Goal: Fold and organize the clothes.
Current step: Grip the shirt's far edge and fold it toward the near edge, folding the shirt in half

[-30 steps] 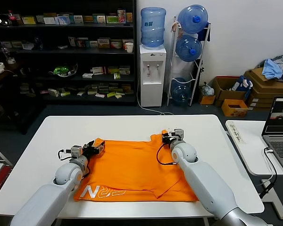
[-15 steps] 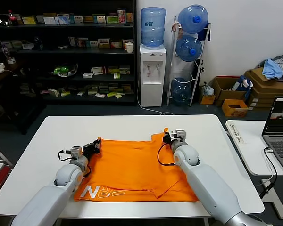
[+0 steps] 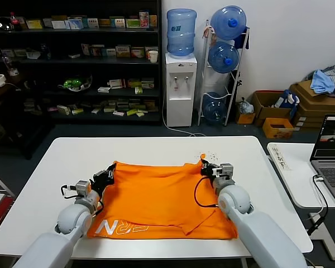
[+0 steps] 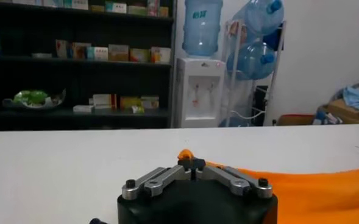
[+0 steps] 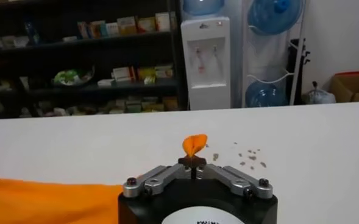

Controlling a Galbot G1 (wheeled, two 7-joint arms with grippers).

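The orange T-shirt (image 3: 162, 195) lies spread on the white table (image 3: 44, 184), its white letters near the front edge. The left gripper (image 3: 107, 175) is closed on the far left corner of it. The right gripper (image 3: 207, 167) pinches the far right corner, with small crumbs (image 5: 249, 156) just beside.

Soft matt orange cloth in the T-shirt (image 3: 162, 195), gently creased, with flat white print near the table's near left corner. Smooth white table (image 3: 156, 148), faintly sheened, speckled with tiny dark crumbs (image 5: 249, 157) toward the far right. Left gripper (image 4: 191, 163) in matt black plastic with brushed grey metal links and dark screws, pinched on a tuft of orange cloth. Same finish on the right gripper (image 5: 193, 160), likewise pinching cloth. Glossy pale-grey shells on both arms.
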